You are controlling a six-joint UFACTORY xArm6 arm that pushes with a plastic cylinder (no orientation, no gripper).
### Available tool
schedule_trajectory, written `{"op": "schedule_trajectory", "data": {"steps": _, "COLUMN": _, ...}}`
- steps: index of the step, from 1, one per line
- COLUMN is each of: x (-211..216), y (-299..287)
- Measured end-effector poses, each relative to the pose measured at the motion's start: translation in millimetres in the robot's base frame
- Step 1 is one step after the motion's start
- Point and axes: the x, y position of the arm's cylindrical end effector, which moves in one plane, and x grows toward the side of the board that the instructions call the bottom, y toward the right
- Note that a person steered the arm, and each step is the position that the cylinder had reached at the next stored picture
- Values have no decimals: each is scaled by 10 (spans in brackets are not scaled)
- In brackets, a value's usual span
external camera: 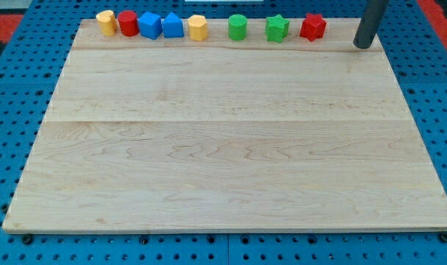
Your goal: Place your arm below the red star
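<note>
A pale wooden board (230, 147) fills most of the frame, lying on a blue pegboard surface (9, 110) that shows along the left, right and bottom edges. All the blocks sit in a single row along the board's top edge.

From the view's left, the row starts with a yellow block (105, 22) of rounded, unclear shape, touching a red cylinder (127, 23). Next come a blue cube (150, 25) and a blue house-shaped block (172, 26), packed close together, then a yellow hexagonal block (197, 27) just beside them. After a gap there is a green cylinder (238, 27), then a green star (277, 29), and last the red star (312, 27), which lies in the upper right part of the frame, near the board's top edge.

The dark rod comes in from the top right corner of the frame. My tip (364, 46) rests at the board's top edge, to the view's right of the red star and apart from it, a little lower in the frame than the star's centre. It touches no block.

The arm carries no claw, only the rod, so there is no open or closed state to tell.
</note>
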Motion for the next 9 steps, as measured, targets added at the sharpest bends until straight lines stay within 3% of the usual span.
{"op": "schedule_trajectory", "data": {"steps": 2, "x": -285, "y": -13}}
{"op": "schedule_trajectory", "data": {"steps": 4, "x": 99, "y": 367}}
{"op": "schedule_trajectory", "data": {"steps": 9, "x": 177, "y": 413}}
